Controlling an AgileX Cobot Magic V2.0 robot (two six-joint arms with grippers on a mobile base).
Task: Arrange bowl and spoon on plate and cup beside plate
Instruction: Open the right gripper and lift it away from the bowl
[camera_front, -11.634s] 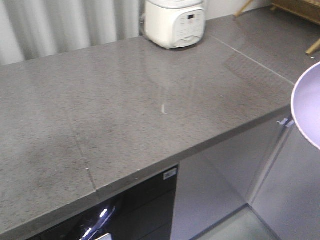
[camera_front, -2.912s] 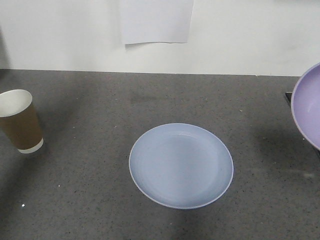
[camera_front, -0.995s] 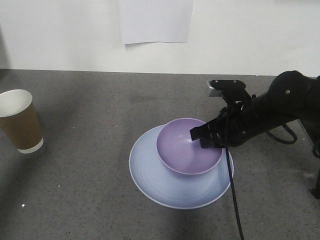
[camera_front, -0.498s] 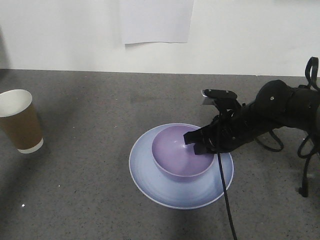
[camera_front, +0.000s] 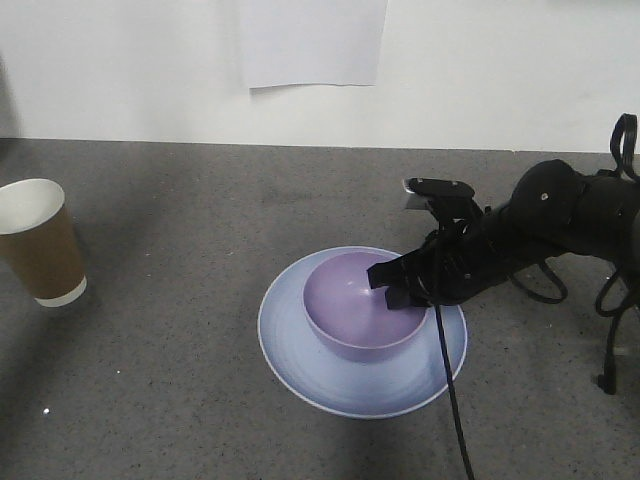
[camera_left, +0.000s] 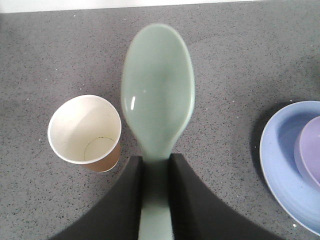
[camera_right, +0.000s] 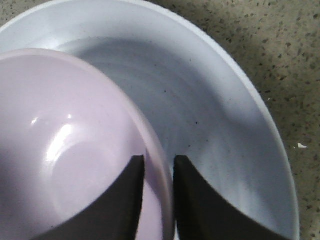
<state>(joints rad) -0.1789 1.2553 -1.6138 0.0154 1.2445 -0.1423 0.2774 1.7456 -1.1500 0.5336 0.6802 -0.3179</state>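
My right fingers (camera_right: 122, 205) stand partly open astride the thin rim of the smooth lavender bowl (camera_front: 362, 305), one black finger inside and one outside. The deep round bowl sits on the middle of the shallow blue-lilac plate (camera_front: 330, 385), whose paler edge shows all round it. My left fingers (camera_left: 192, 200) are clamped on the flat handle of the glossy mint spoon (camera_left: 157, 100), its oval scoop out ahead above the speckled grey desk (camera_front: 180, 200). The brown paper cup (camera_front: 40, 245), white-rimmed, stands upright well left of the plate.
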